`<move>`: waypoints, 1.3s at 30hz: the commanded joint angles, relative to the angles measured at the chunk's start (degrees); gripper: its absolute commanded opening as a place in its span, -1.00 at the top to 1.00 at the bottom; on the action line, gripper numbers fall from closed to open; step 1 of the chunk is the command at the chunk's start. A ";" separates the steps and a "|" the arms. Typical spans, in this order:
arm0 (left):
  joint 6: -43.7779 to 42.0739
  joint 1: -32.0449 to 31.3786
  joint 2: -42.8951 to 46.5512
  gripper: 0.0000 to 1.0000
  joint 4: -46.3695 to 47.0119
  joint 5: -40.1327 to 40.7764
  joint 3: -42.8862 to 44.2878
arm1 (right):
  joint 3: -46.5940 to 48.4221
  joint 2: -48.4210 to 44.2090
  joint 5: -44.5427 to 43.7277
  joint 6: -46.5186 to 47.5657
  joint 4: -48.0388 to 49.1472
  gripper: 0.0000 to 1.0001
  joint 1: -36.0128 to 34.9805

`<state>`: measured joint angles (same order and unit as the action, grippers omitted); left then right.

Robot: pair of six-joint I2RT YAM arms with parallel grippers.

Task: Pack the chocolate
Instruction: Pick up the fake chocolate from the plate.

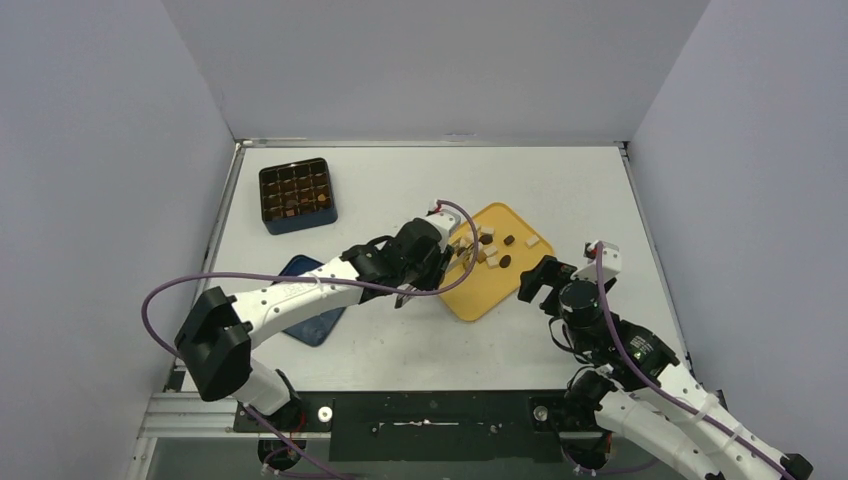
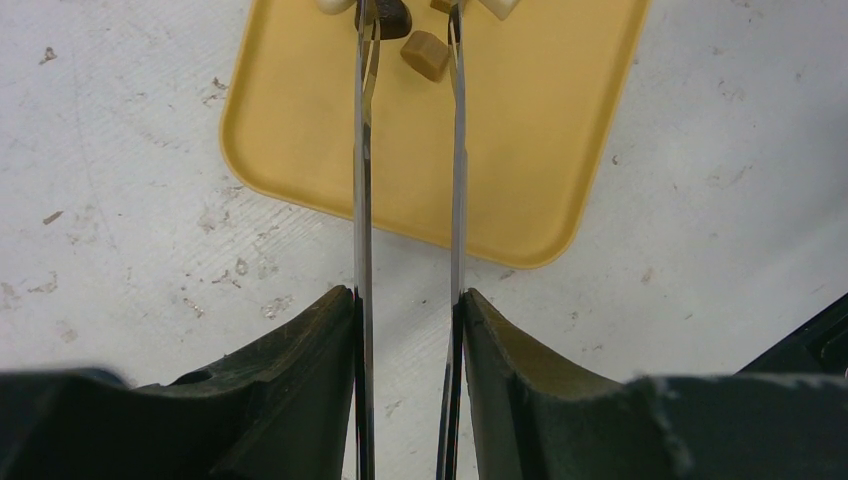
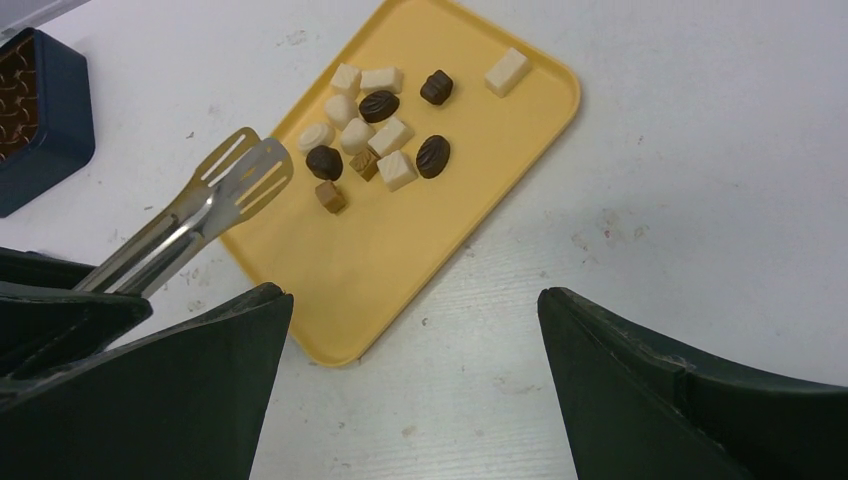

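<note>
The chocolate (image 3: 385, 135) lies as several dark, mid-brown and cream pieces on the far half of the yellow tray (image 3: 380, 260). My left gripper (image 2: 408, 295) is shut on long metal tongs (image 3: 240, 180). The tong arms stand apart and their tips hang empty over the tray's left edge beside the pieces. In the left wrist view a mid-brown piece (image 2: 425, 55) shows between the arms and a dark piece (image 2: 392, 18) shows by the left arm. My right gripper (image 3: 415, 295) is open and empty, high over the table by the tray's near right edge.
A navy compartment box (image 1: 296, 195) stands at the back left, with brown contents in some cells. A blue lid (image 1: 315, 325) lies under my left arm. The left gripper (image 1: 415, 262) and right gripper (image 1: 535, 280) flank the tray (image 1: 480, 290). Walls enclose the table.
</note>
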<state>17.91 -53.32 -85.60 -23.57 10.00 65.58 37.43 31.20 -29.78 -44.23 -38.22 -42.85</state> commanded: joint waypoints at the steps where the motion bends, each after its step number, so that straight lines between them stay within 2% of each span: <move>1: 0.84 -0.98 -2.26 0.21 5.33 -0.24 0.30 | -0.17 -1.07 -0.28 0.08 1.88 -1.00 -0.30; 31: 0.81 -1.71 -9.78 0.21 11.26 -0.36 -2.04 | -0.95 -3.45 -0.54 -0.05 2.16 -1.00 -0.57; 39: 1.17 -2.40 -10.26 0.37 10.56 0.27 -1.49 | -1.33 -4.47 -0.28 0.06 2.37 -1.00 -0.74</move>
<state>18.48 -54.98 -96.38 -16.01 9.78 63.22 36.58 27.57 -29.41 -44.25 -38.17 -43.05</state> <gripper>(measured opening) 0.329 0.999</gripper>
